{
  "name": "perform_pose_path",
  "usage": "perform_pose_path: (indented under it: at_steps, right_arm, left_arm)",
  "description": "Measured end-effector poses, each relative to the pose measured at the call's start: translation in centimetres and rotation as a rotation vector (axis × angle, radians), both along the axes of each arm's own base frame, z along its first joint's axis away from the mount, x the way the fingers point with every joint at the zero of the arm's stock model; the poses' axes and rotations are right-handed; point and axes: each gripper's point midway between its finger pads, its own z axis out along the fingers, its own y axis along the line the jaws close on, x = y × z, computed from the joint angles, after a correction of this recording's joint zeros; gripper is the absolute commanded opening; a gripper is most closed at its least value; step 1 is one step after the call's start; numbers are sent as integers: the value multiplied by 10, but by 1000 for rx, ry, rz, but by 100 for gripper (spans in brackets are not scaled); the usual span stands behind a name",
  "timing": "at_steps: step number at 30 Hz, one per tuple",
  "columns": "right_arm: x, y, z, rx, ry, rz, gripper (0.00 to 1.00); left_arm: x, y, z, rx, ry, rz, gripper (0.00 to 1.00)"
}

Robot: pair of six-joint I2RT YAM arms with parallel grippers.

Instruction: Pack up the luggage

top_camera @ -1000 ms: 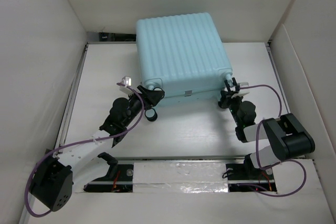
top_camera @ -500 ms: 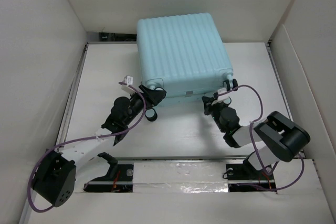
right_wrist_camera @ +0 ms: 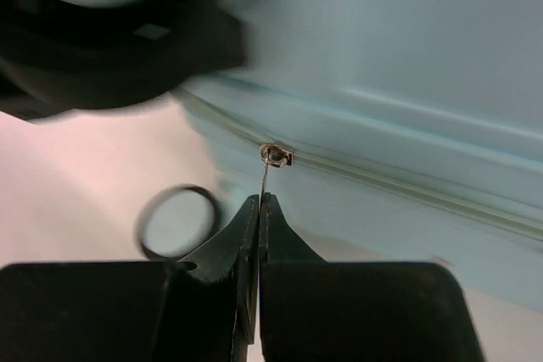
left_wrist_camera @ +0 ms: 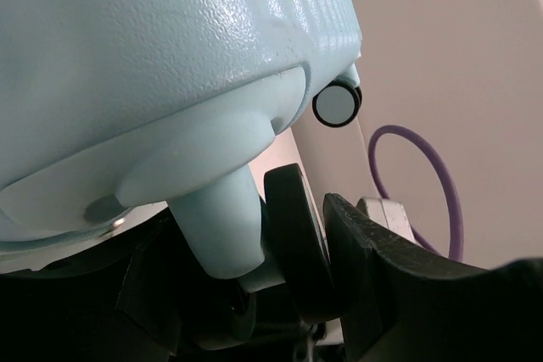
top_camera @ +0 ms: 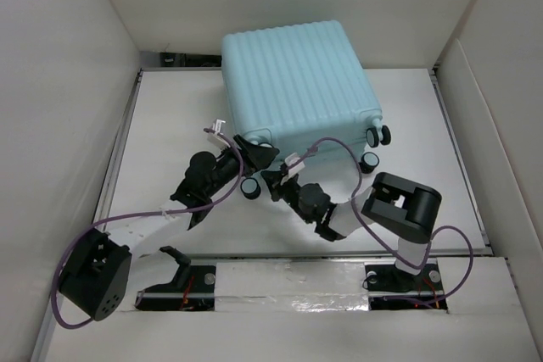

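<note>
The right tool [right_wrist_camera: 258, 201], clenched on the zipper pull [right_wrist_camera: 265, 177], has slid from the luggage's [top_camera: 293, 82] near-right corner to its near-left corner. There the left tool [top_camera: 254, 157] grips a caster [left_wrist_camera: 222, 218]. The luggage lies flat on the table [top_camera: 170, 125], likely being zipped shut.

I see the luggage [top_camera: 293, 91], a pale aqua ribbed hard-shell suitcase, lying flat and closed, slightly skewed, at the far middle of the table [top_camera: 170, 116], its black-and-white spinner wheels [top_camera: 379, 135] facing my side.

right fingers [right_wrist_camera: 225, 256], pinching the zipper pull [right_wrist_camera: 265, 177], moved left along the luggage [top_camera: 293, 82].
</note>
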Motion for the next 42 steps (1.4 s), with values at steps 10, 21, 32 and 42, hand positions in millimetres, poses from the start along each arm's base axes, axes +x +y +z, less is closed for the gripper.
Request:
perform_pose_path:
  at_steps: [10, 21, 32, 42]
  right_arm:
    - [2, 73, 15, 187, 41, 76, 0]
    - [-99, 40, -34, 73, 188, 287, 75]
    - [-114, -26, 54, 179, 110, 251, 0]
    - [-74, -73, 121, 116, 42, 51, 41]
  left_arm:
    - [7, 8, 6, -21, 25, 54, 0]
    - [-3, -1, 4, 120, 27, 3, 69]
    - [-19, 93, 59, 206, -221, 372, 0]
    - [-21, 82, -73, 445, -21, 256, 16]
